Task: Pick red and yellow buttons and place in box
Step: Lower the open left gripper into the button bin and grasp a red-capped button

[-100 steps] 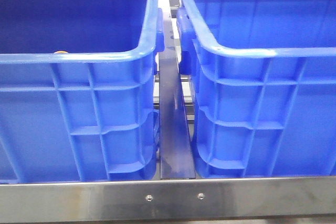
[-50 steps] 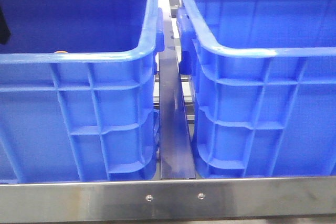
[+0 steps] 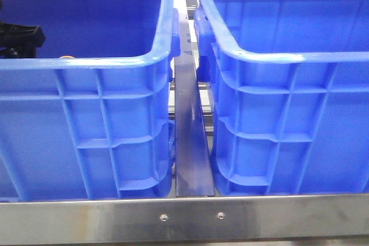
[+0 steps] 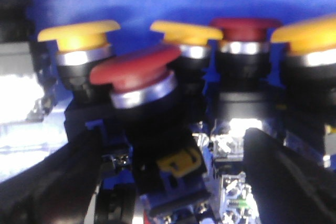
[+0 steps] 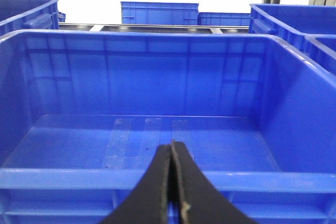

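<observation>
- Two big blue crates stand side by side on the steel-framed table (image 3: 190, 218), with a narrow metal strip (image 3: 189, 142) running between them.
- The left arm shows only as a dark shape at the far left edge, reaching into the left crate (image 3: 86, 108).
- Inside that crate sits a crowd of mushroom-head push buttons; the left gripper (image 4: 170, 182) hangs right over them with its fingers (image 4: 52, 182) spread wide, holding nothing.
- Between those fingers, nearest the camera, is a tilted red button (image 4: 135, 72) on a silver collar.
- Behind it stand yellow buttons (image 4: 79, 34) and another red button (image 4: 244, 27); the picture is blurred, so I can't say which are touching.
- The right gripper (image 5: 172, 182) hovers at the near rim of the right crate (image 5: 168, 145), fingertips pressed together with nothing between them.
</observation>
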Action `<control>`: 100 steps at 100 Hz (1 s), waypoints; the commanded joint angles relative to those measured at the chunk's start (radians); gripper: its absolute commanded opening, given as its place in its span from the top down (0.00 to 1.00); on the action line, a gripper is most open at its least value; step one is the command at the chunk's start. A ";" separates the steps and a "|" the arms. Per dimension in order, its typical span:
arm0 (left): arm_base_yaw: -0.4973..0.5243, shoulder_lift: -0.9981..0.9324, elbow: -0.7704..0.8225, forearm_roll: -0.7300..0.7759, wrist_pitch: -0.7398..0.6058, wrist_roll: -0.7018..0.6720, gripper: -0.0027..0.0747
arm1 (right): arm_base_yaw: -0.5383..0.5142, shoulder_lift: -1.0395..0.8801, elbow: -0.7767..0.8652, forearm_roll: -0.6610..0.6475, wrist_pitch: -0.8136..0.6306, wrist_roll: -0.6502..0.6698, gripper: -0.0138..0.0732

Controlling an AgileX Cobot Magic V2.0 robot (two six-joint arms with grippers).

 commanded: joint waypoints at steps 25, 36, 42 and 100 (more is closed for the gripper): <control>-0.005 -0.025 -0.029 -0.006 -0.063 -0.008 0.46 | -0.005 -0.017 0.006 -0.012 -0.079 0.005 0.92; -0.005 -0.025 -0.029 -0.006 -0.063 -0.008 0.66 | -0.005 -0.017 0.006 -0.012 -0.079 0.005 0.92; -0.005 -0.030 -0.029 -0.006 -0.063 -0.008 0.75 | -0.005 -0.017 0.006 -0.012 -0.079 0.005 0.92; -0.021 -0.266 0.027 -0.006 -0.093 -0.008 0.99 | -0.005 -0.017 0.006 -0.012 -0.079 0.005 0.92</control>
